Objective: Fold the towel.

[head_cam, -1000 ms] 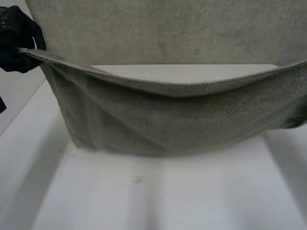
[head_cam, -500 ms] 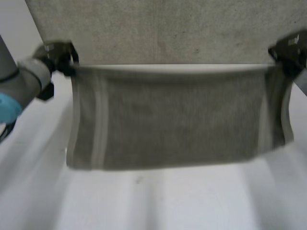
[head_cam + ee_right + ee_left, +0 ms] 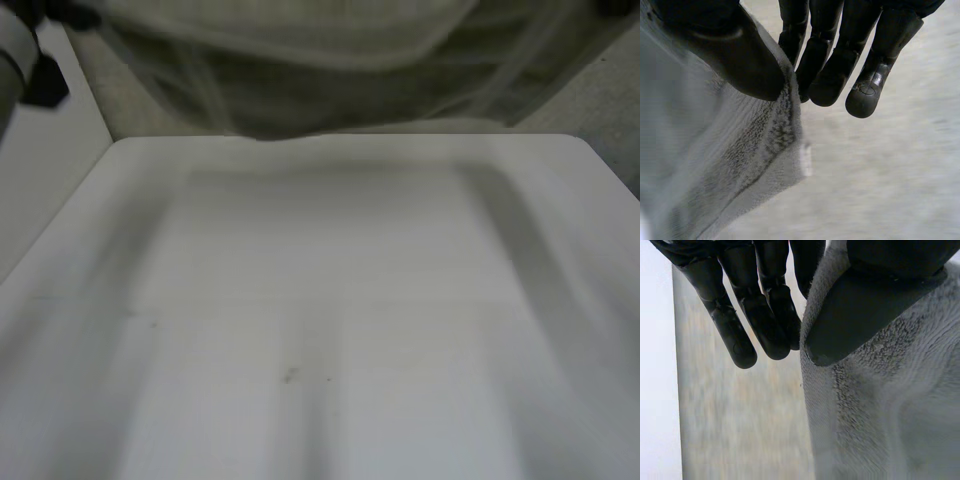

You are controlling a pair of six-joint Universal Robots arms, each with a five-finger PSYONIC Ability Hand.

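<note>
My left robot hand [image 3: 865,315] is pinching the towel [image 3: 300,60] — thumb flat on the pile, fingers behind the edge, cloth squeezed between them. My right robot hand [image 3: 740,60] does the mirror of that at the other end: thumb on top, fingers just past the hem, clamped on the towel.

So the towel is up in the air, strung between the two of them, high over the far edge of the worktop [image 3: 320,330]. There's a reason to hold it by its two ends, I'd say: spread wide, it hangs flat under its own weight, and the lower half can be laid down straight for the fold.

From the head camera the cloth is smeared, so I can't tell whether it sags in the middle or is bunched — a sag is my best guess.

My left arm [image 3: 12,60] sits off to the side, holding up its end of the towel. Beyond the worktop stands a grey wall [image 3: 600,110].

What could snag? The worktop's far edge, if the hanging hem is brought over it too low.
</note>
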